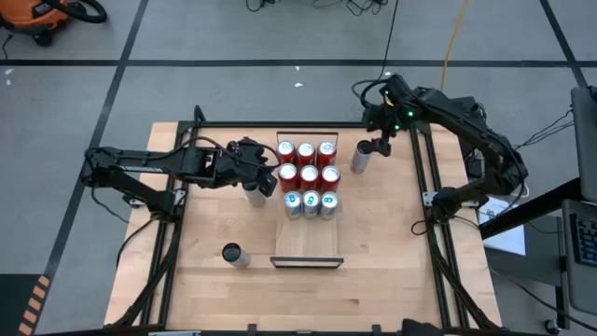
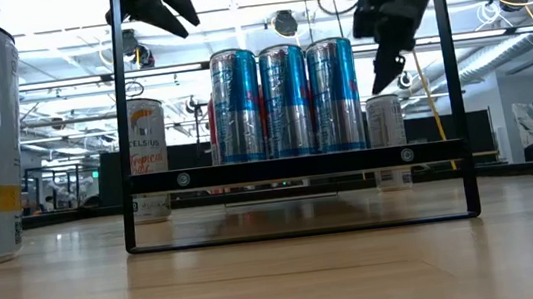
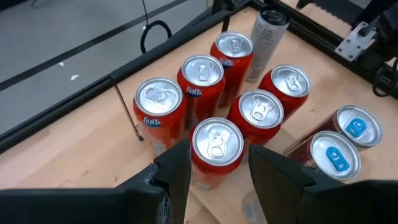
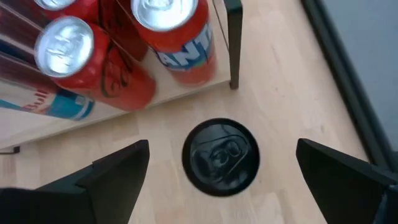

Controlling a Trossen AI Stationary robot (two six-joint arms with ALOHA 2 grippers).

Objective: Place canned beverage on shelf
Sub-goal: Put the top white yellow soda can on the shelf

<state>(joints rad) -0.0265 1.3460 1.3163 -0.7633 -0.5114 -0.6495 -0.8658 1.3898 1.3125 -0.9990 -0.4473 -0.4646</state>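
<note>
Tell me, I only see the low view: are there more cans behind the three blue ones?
Observer: Yes. On the shelf, six red cans stand in two rows behind the blue cans.
Operator: What's the right gripper above?
Observer: The right gripper, open, hangs over a black-topped can standing on the table beside the shelf.
Operator: And the left one?
Observer: The left gripper is at the shelf's left edge, near the red cans.

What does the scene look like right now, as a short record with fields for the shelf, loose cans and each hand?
shelf: holds nine cans in three rows, front part bare
loose cans: black-topped can right of shelf; a can front left on table
left hand: over the shelf's left edge, fingers part open, higher than the red cans
right hand: open, above the black-topped can, not touching it
</note>
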